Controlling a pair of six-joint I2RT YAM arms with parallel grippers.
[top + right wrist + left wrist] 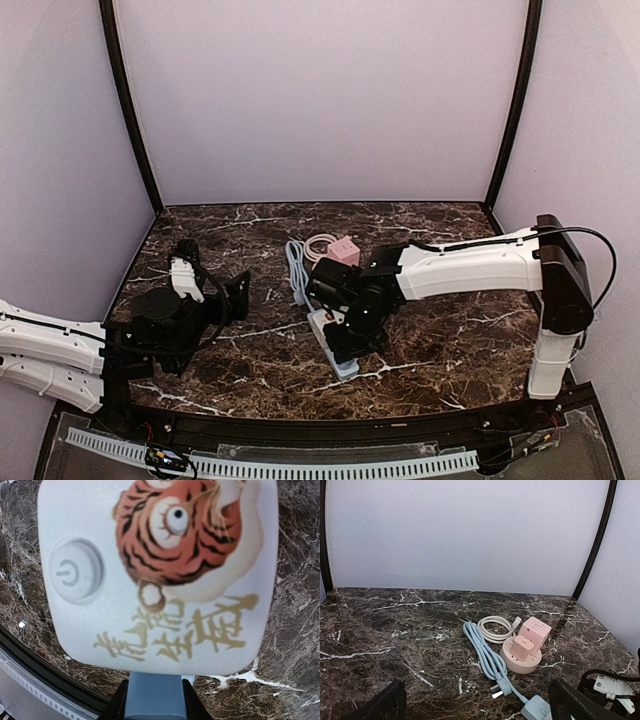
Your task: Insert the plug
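two cables (482, 652), one power strip (155, 580)

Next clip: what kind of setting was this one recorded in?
Probably a purpose-built robot test booth, not a home or workshop: a marble-patterned tabletop boxed in by plain pale backdrop panels on black frame poles, with robot arms bolted along its near edge.

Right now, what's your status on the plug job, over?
Left gripper open, idle. Right gripper shut on blue block, at white power strip. Blue cable's plug lies loose on table. Nothing seen blocking.
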